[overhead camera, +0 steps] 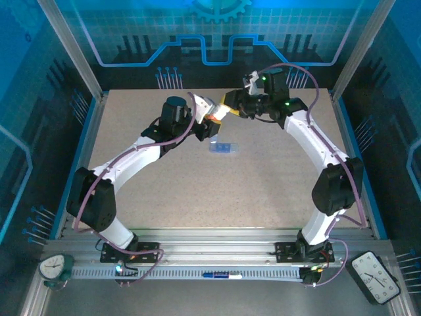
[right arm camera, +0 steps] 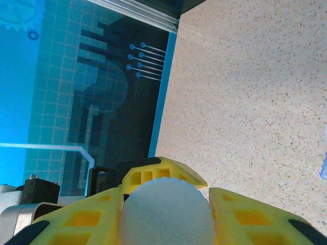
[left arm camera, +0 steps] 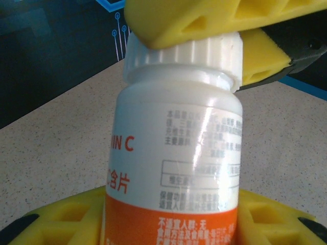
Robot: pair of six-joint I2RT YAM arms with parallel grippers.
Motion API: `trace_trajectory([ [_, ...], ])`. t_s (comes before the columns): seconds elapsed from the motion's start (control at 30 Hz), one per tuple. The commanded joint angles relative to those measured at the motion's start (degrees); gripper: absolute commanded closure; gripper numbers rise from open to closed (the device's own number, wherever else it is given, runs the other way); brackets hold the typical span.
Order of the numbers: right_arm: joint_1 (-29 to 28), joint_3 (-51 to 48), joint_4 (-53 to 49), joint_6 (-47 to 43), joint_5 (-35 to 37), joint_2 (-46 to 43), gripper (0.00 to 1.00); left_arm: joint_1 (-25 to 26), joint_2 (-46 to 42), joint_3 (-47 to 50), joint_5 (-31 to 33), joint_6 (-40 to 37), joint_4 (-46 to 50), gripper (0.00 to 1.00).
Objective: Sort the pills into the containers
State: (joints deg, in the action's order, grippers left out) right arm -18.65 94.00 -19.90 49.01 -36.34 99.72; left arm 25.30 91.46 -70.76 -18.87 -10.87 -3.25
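An orange-and-white pill bottle (overhead camera: 213, 116) hangs in the air above the table's far middle. My left gripper (overhead camera: 206, 126) is shut on its body (left arm camera: 173, 153), with yellow fingers (left arm camera: 61, 219) on either side of the orange band. The right gripper (overhead camera: 230, 107) comes in from the right and is shut on the ribbed white cap (left arm camera: 184, 56); its yellow pads (left arm camera: 204, 20) press the cap's rim. The cap's top (right arm camera: 166, 217) sits between the right gripper's fingers (right arm camera: 76, 219). The blue pill box with the containers (overhead camera: 222, 148) lies on the table just below the bottle. The pills are hidden.
The speckled beige table (overhead camera: 276, 178) is bounded by aluminium rails and blue printed walls (overhead camera: 217, 39). Both arms arch inward from their bases at the near edge. A blue sliver of the pill box (right arm camera: 324, 166) shows at the right edge of the right wrist view.
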Motion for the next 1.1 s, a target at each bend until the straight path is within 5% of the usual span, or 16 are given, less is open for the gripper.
trace_trajectory([
  [0.0, 0.5, -2.3, 3.5, -4.2, -4.5, -0.4, 0.62, 0.4, -1.2, -1.2, -1.7, 0.9, -0.8, 1.0],
  [0.13, 1.7, -6.0, 8.2, -9.2, -5.8, -2.0, 0.54, 0.3, -1.7, -1.3, -4.3, 3.5, -2.3, 1.0],
  [0.2, 2.7, -7.0, 8.1, -11.3, -5.4, -2.8, 0.37, 0.3, -2.0, -1.5, -4.9, 4.2, -2.6, 1.0],
  [0.27, 4.0, -8.2, 8.5, -11.0, -5.2, -3.4, 0.29, 0.3, -2.4, -1.4, -4.8, 4.4, -2.8, 1.0],
  [0.73, 6.6, -11.8, 15.2, -2.3, -8.2, -7.6, 0.21, 0.3, -2.1, -1.4, -4.5, 2.8, -1.8, 1.0],
  [1.07, 3.6, -2.4, 5.0, -0.5, -3.6, -3.1, 0.21, 0.3, -1.5, -1.7, -3.5, 1.7, -0.6, 1.0],
])
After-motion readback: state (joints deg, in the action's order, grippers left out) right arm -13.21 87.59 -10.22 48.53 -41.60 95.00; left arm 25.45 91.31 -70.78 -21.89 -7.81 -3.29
